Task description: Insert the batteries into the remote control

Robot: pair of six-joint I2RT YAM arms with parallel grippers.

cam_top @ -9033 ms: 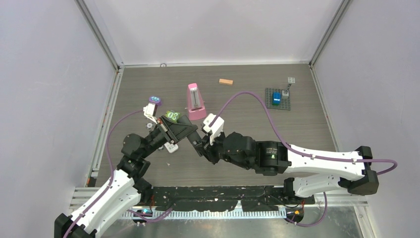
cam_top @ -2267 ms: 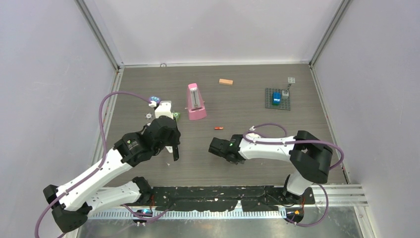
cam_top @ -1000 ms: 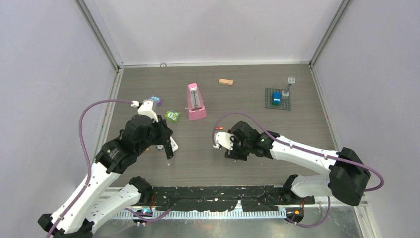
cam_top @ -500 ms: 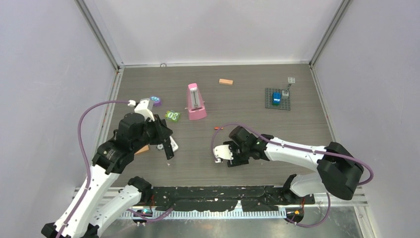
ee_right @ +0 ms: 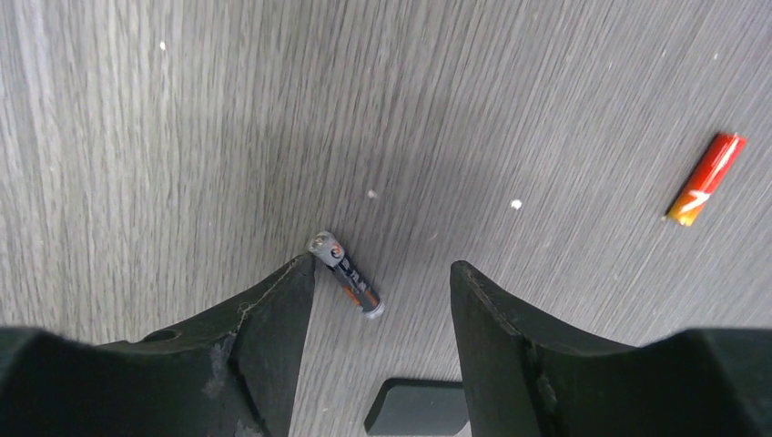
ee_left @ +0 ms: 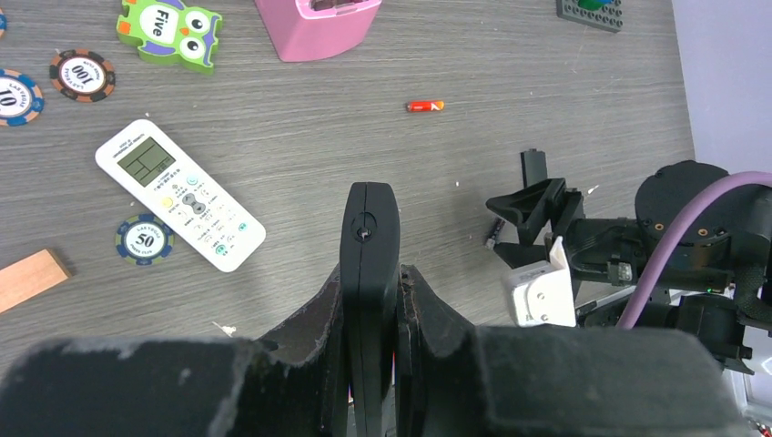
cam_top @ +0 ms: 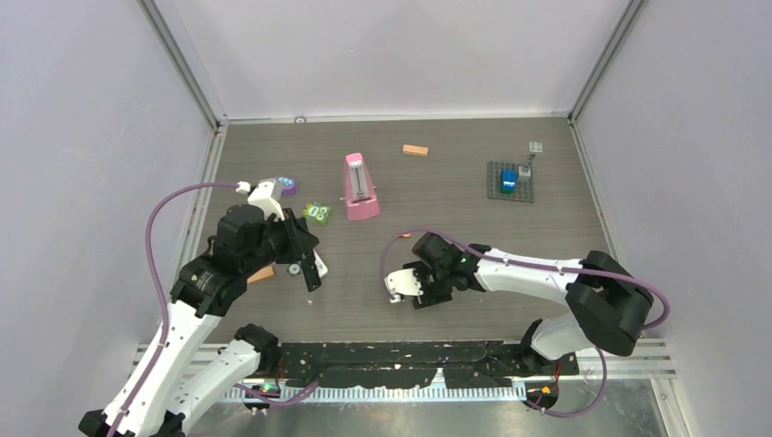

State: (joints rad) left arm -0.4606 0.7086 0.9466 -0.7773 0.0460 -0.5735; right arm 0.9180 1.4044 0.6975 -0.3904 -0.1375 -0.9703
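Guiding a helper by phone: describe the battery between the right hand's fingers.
At the near middle of the table, find the right hand. A battery lies between its open fingers, close to one. It is dark with a little orange; the other battery is bright red.

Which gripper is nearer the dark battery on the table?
Right. The right gripper hangs open over the dark battery, which shows between its fingers. The left gripper, shut on a black remote, is well off to the battery's left.

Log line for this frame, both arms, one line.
left fingers: shut on black remote | right fingers: open, straddling dark battery, not gripped | red battery: lying loose, off to one side
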